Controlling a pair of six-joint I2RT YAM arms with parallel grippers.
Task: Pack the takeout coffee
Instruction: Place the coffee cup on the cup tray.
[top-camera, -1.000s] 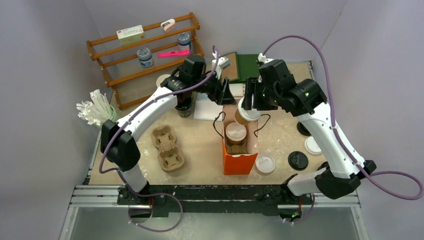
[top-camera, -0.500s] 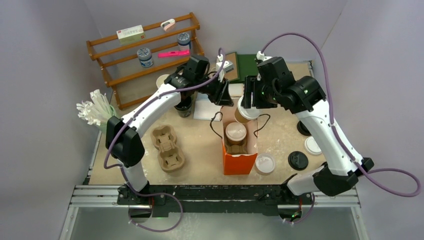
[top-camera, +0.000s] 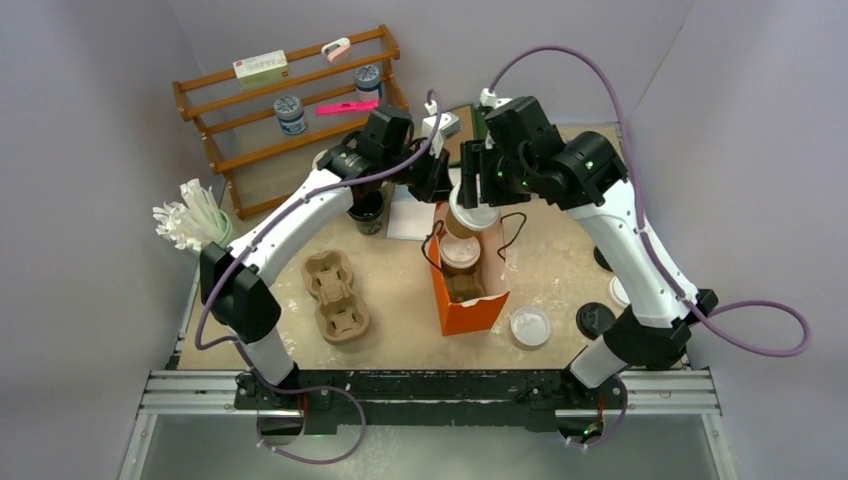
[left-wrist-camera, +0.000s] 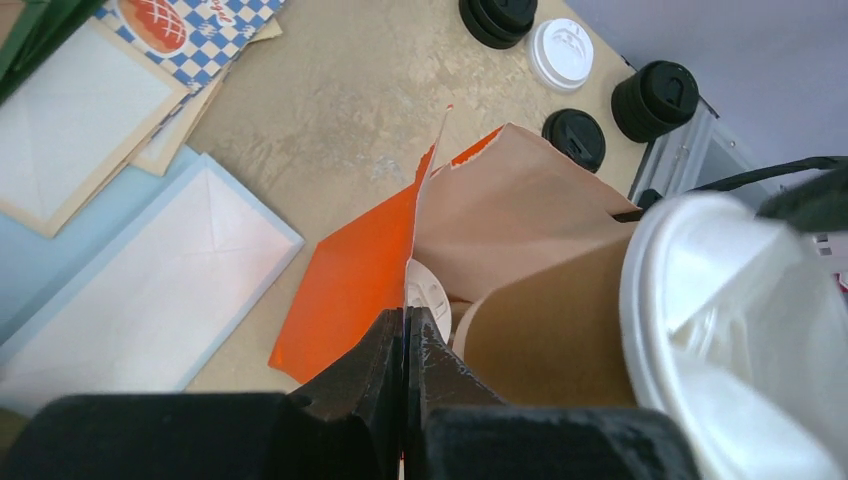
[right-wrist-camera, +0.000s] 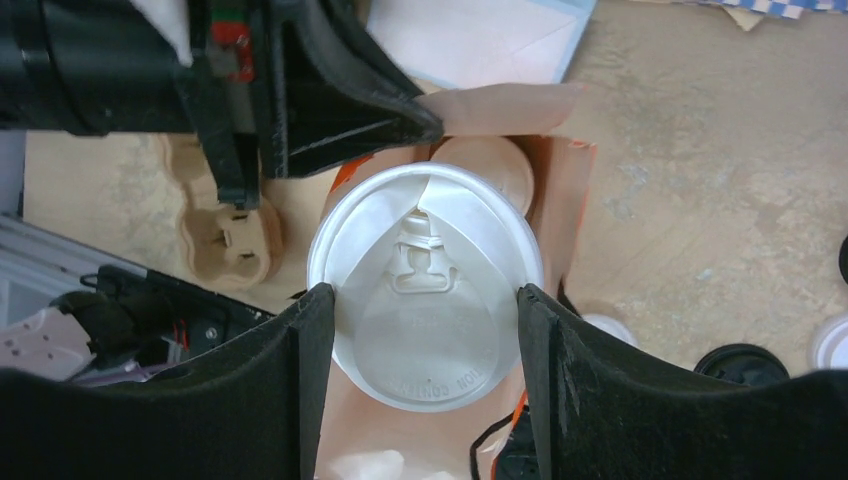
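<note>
The right tool (right-wrist-camera: 425, 300) is clamped on a kraft coffee cup (left-wrist-camera: 540, 335), 1 finger on either side at its white lid (right-wrist-camera: 425, 330); the cup hangs over the far end of the orange paper bag (top-camera: 465, 310), at its open mouth. The left tool (left-wrist-camera: 405, 335) is pressed together on the bag's far-left rim, just beside the held cup. 1 more lidded cup (top-camera: 460, 255) stands inside the bag, nearer than the held one. A cardboard cup carrier (top-camera: 335, 295) lies on the bench (top-camera: 400, 290) left of the bag; a loose white lid (top-camera: 530, 327) and a black lid (top-camera: 597, 320) lie right of it.
</note>
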